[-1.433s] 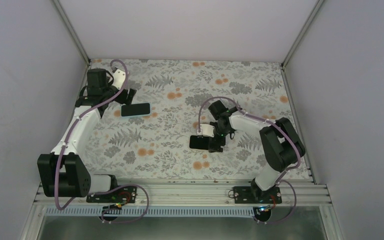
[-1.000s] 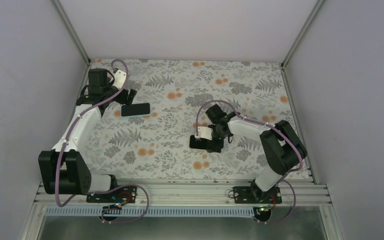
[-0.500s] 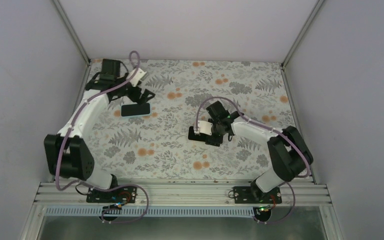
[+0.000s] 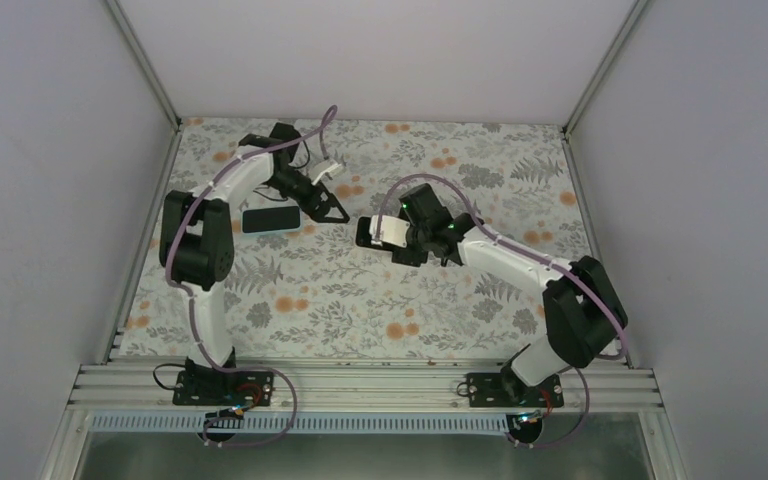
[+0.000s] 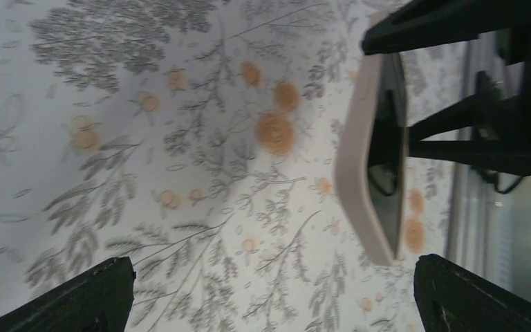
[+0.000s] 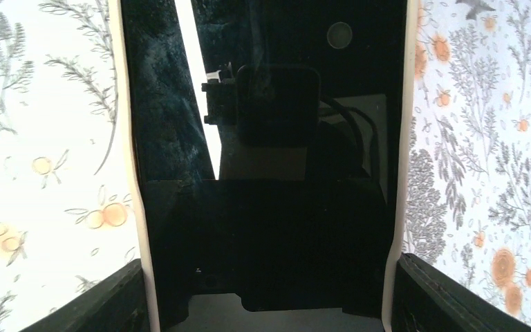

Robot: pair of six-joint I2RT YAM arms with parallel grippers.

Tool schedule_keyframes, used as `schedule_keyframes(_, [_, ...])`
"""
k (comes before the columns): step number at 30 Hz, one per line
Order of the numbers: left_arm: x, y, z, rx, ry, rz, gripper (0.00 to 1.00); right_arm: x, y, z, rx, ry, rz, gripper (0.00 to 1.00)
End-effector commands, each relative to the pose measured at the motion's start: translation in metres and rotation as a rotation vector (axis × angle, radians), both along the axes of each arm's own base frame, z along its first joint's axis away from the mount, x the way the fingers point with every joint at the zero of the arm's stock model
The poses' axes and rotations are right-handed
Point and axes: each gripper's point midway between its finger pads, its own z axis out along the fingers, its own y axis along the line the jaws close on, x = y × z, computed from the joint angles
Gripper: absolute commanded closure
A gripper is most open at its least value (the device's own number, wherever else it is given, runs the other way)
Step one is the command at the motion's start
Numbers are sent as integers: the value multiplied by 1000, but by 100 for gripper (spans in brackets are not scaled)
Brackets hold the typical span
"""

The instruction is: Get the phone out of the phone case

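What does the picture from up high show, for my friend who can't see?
The right gripper holds a black phone in a white case above the flowery tablecloth, and the left gripper, jaws open, points toward it. Another dark phone-like slab lies flat nearby.

The cream-white plastic phone case (image 5: 355, 155) is held clear of the table by its two long sides in the right gripper (image 4: 385, 236). The glossy black phone (image 6: 269, 228) seems to be seated inside it, the rim framing both long sides.
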Motion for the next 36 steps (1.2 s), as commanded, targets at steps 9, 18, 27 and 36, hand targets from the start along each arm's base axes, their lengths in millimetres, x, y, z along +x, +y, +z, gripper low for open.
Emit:
schedule_keyframes(9, [-17, -22, 1, -171, 193, -54, 0, 46, 35, 34, 68, -183, -71, 43])
schedule_keyframes(18, [-16, -25, 6, -189, 204, -54, 29, 50, 53, 45, 60, -245, -81, 43])
schedule_keyframes(27, [-23, -25, 10, -208, 206, -74, 77, 43, 64, 52, 58, -261, -61, 44])
schedule_keyframes(36, [-27, -25, 34, -204, 76, -108, 98, -10, 70, 56, 113, -24, 88, 14])
